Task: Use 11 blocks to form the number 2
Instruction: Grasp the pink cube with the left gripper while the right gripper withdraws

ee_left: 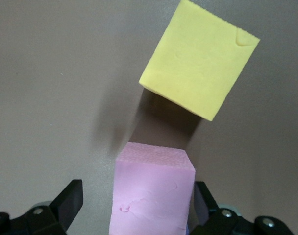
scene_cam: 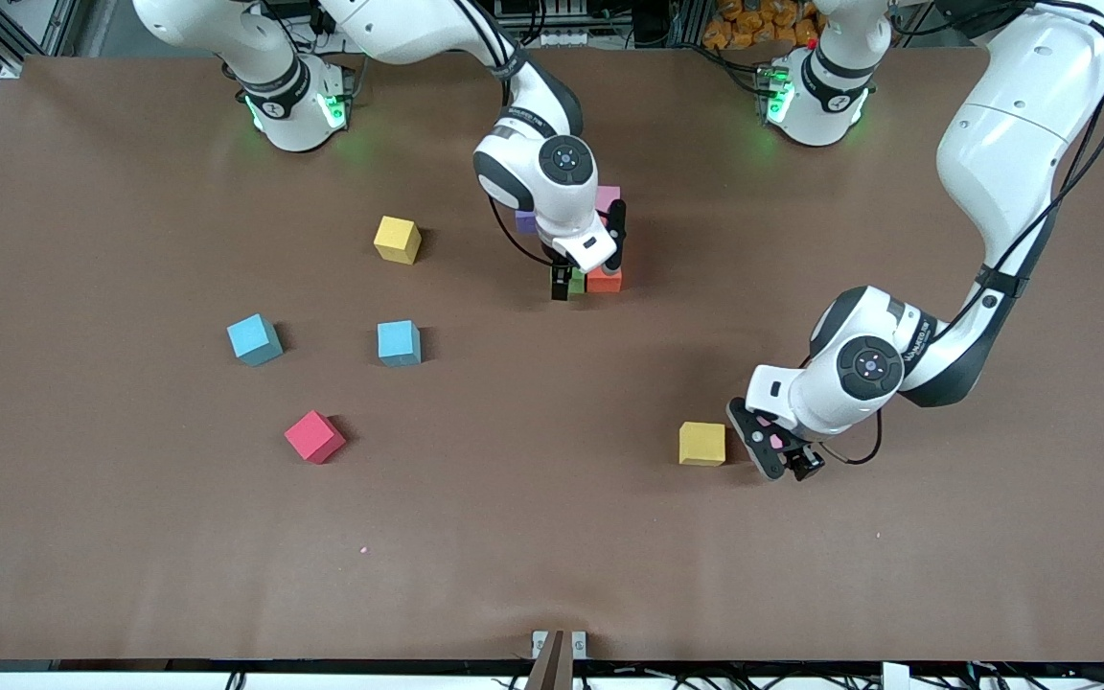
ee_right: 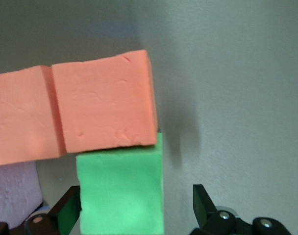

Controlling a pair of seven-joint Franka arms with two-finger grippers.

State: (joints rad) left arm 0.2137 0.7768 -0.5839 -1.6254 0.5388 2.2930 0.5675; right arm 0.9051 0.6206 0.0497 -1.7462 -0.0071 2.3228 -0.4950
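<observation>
The number 2 is only part-built mid-counter: a green block lies against an orange block, with purple and pink cubes just farther from the front camera. The right claw hangs right over it, fingers spread wide around the green cube, gripping nothing. Toward the left arm's end, the left claw has a pink block between its open fingers, not clamped, just beside a yellow block. That pink cube looks like the left arm's pick.
</observation>
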